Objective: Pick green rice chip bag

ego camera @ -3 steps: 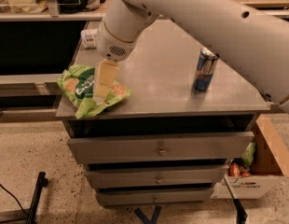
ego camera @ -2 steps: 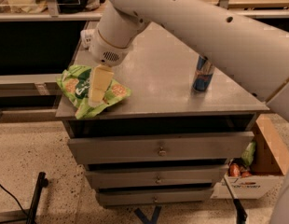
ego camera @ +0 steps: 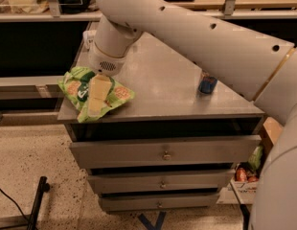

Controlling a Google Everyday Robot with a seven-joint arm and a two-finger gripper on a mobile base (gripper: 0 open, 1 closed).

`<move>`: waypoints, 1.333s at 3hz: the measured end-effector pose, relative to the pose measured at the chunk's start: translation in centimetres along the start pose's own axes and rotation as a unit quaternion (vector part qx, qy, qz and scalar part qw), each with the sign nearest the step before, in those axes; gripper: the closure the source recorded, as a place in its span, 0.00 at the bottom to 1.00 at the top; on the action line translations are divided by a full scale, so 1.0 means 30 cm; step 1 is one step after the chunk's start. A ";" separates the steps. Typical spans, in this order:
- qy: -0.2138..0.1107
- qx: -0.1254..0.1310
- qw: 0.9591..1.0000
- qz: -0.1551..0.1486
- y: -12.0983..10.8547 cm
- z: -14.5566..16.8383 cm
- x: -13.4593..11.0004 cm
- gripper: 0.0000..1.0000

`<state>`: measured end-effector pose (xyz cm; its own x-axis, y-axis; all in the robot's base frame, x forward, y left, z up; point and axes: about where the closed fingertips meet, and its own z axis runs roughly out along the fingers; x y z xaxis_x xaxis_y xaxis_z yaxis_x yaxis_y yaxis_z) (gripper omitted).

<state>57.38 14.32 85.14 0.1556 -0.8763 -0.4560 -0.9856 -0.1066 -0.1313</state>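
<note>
1. One white arm (ego camera: 211, 37) in view; it comes in from the lower right and crosses over the bench (ego camera: 163, 80).
2. Its wrist (ego camera: 109, 49) is a fat white cylinder with a small grille, angled down toward the bench's front-left corner.
3. Below the wrist the pincer (ego camera: 97, 98) points down onto the bag (ego camera: 75, 87). The pale tan tip lies against the bag's middle.
4. Whether the pincer is apart, together or clamped: cannot tell from this angle.
5. The bag is light green and crinkly, with a dark-green oval, white letters and orange-tan chip pictures.
6. It lies flat on the front-left corner of the bench, with its near edge at the front lip or slightly over it.
7. Blue can (ego camera: 207, 84) stands on the right half of the bench, well apart from the bag. The arm hides its top.
8. Bench top is grey metal. Three drawers (ego camera: 164, 151) are stacked under it, each with a small centre knob.
9. Cardboard box (ego camera: 242, 188) sits on the floor (ego camera: 38, 147) just right of the bench. It holds snack packets and is partly hidden by the arm.
10. Floor is speckled. A black stand leg (ego camera: 37, 202) is at lower left, and a blue tape mark (ego camera: 155, 220) is under the bench.
11. Behind the bench, a dark shelf (ego camera: 38, 42) runs under a wooden rail.
</note>
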 end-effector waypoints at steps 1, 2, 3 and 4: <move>0.019 -0.011 1.000 0.012 0.010 0.028 0.018 0.18; 0.034 -0.017 0.999 0.027 0.024 0.043 0.043 0.41; 0.043 -0.021 0.998 0.037 0.041 0.042 0.054 0.64; 0.043 -0.021 0.998 0.037 0.041 0.039 0.053 0.88</move>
<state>56.49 13.36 83.24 0.0772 -0.9193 -0.3860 -0.9964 -0.0579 -0.0614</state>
